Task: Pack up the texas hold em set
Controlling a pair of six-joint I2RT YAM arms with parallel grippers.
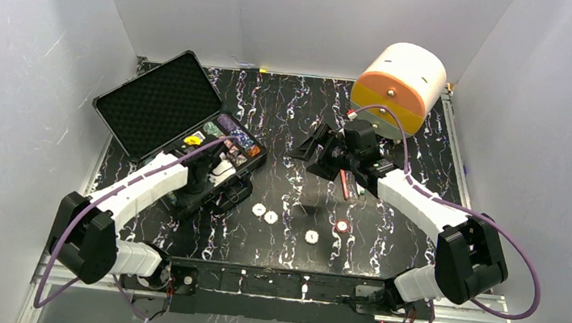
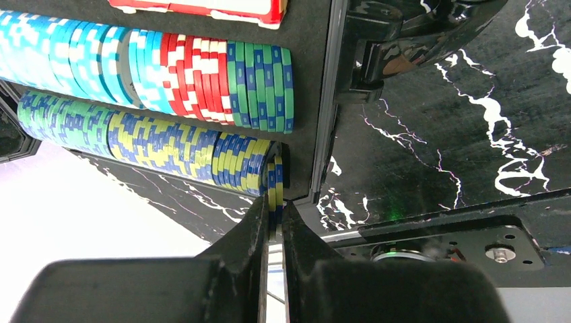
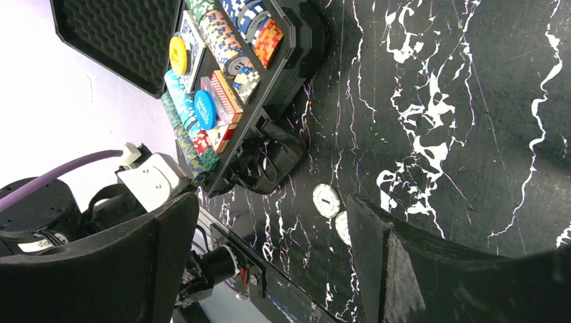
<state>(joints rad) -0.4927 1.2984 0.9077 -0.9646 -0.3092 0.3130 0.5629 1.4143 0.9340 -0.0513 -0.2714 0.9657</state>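
Sitting at the left of the table [image 1: 289,105], the black case [image 1: 257,157] lies open, foam lid [image 1: 158,102] tipped back toward the left wall. From above, the left arm covers much of the tray; only the far compartments show, and their contents are too small to sort there.

Wrist view: left gripper [image 2: 273,222] is pinched tight on two blue-and-yellow chips [image 2: 275,176], held edge-on at the right end of the lower chip row [image 2: 148,141], close to the tray's end wall. Can't tell if they are seated in the slot or just touching the row. The upper chip row [image 2: 168,67] runs cyan, red, green-blue; only the upper row is cut off at the left. The card deck [image 2: 202,8], red and white, is clipped by the top edge.

Four loose chips [image 1: 271,217] lie on the table near the middle, apart from the case; the rightmost has a reddish rim, and the markings are unreadable. The right wrist view shows two of them, one partly behind a finger.

Right gripper [image 1: 315,150] hangs above mid-table, jaws spread wide, nothing between them. Its camera shows the case tilted, with a yellow button [image 3: 177,55] and a blue button [image 3: 204,109] on top of the contents.

Pens [image 1: 343,186], red and green, are mostly hidden under the right arm. The orange-and-white cylinder [image 1: 399,85] lies at the far right, with the right arm crossing in front of its lower edge.
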